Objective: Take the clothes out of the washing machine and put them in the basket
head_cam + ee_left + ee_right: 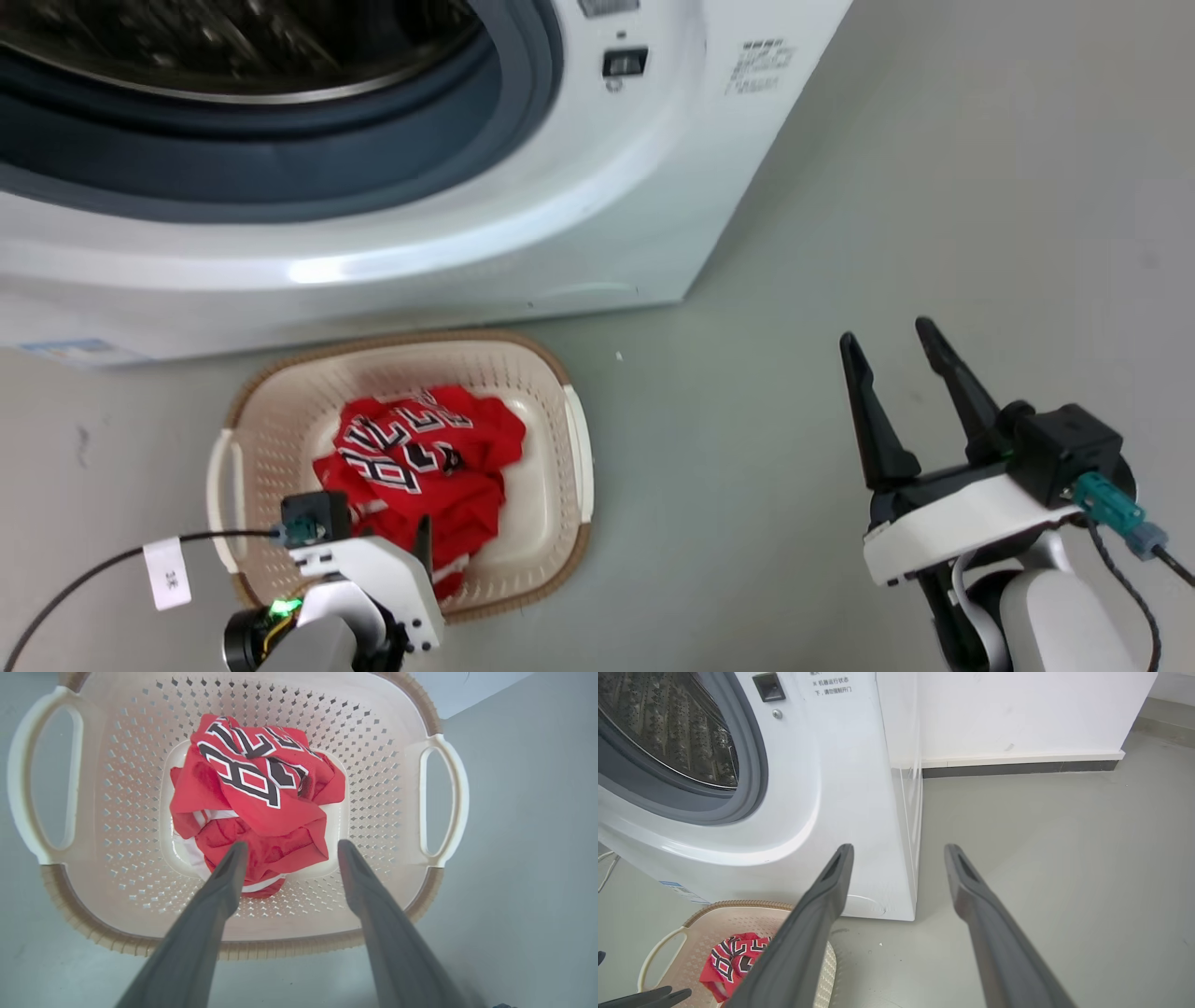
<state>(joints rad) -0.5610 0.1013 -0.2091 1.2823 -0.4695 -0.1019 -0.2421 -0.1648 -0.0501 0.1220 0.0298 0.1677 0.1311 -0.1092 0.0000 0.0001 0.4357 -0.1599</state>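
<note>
The red clothes [425, 467] lie bunched in the bottom of the cream basket [271, 420], the jersey's black lettering facing up. The basket stands on the floor just in front of the white washing machine [373, 215], whose drum [233, 42] looks dark. My left gripper [289, 851] hangs open above the clothes [257, 802] inside the basket [383, 751], holding nothing. Off to the right, over bare floor, my right gripper [896, 345] stands open and empty. The right wrist view shows the machine [840, 788], the basket [696, 933] and the clothes [733, 956] at lower left.
Grey floor spreads to the right of the machine. A white wall with a dark skirting [1017, 767] runs behind it. A cable with a white tag [168, 571] trails from my left wrist.
</note>
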